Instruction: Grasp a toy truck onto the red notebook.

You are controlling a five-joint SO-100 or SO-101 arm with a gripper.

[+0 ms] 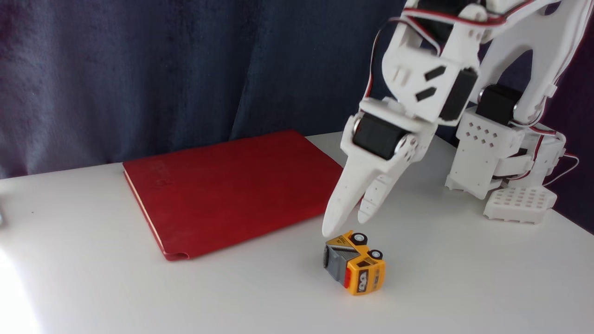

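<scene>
With the truck (pixel 355 262) tipped on its side near the notebook (pixel 232 188), the gripper (pixel 348 222) — jaws slightly parted, empty — is best opened wider and lowered squarely across the body.

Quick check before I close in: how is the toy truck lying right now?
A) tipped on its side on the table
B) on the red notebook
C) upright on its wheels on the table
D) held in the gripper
A: the toy truck lies on the white table with its wheels facing up and sideways, just below the gripper and clear of the red notebook.
</scene>
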